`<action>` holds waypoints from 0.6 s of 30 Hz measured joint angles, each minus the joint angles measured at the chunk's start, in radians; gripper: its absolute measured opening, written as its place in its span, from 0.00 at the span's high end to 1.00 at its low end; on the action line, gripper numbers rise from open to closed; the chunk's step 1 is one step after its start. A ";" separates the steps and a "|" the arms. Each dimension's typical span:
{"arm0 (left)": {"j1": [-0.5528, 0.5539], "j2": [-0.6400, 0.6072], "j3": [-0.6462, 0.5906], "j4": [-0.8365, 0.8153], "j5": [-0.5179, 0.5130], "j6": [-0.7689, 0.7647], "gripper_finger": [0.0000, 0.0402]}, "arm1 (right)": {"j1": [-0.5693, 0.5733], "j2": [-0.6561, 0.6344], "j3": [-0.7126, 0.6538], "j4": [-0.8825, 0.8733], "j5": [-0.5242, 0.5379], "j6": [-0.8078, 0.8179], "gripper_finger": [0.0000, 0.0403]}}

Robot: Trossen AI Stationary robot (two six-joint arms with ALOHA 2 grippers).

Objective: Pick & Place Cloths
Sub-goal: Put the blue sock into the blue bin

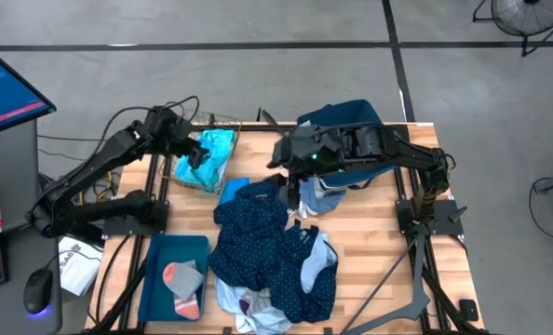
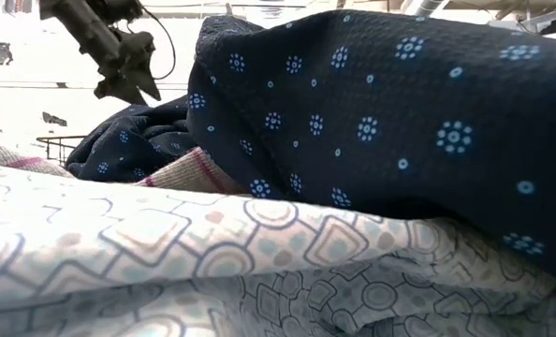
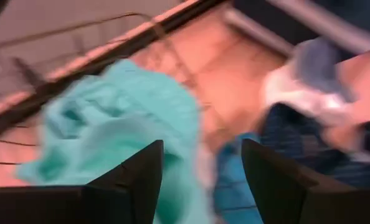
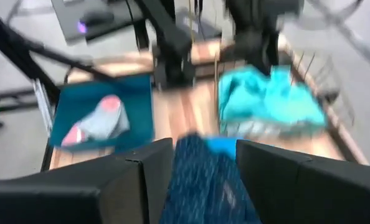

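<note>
Right pincer (image 1: 290, 179), near the centre of the high view, hangs part open above the navy dotted cloth (image 1: 258, 223); in its wrist view the fabric shows between the fingers. Left pincer (image 1: 195, 154), upper left, hangs with fingers parted and empty over the turquoise cloth (image 1: 209, 156) lying in a wire basket (image 1: 228, 128). Risk: the navy dotted cloth overlaps the pile on the tabletop (image 1: 370, 251), so lifting may drag neighbouring cloths along or let the fabric slip free.

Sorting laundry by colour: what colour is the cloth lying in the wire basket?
Turquoise cloth; the high view shows it best, in the wire basket.
</note>
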 joint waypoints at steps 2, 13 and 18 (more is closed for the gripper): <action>-0.001 -0.033 0.000 0.012 0.093 -0.039 0.50 | 0.011 0.000 0.000 -0.085 0.001 0.055 0.57; -0.108 -0.279 0.000 0.487 0.449 -0.402 0.50 | 0.103 0.000 -0.069 -0.346 0.003 0.294 0.57; -0.172 -0.397 0.002 0.782 0.423 -0.522 0.50 | 0.139 -0.002 -0.159 -0.320 0.005 0.298 0.57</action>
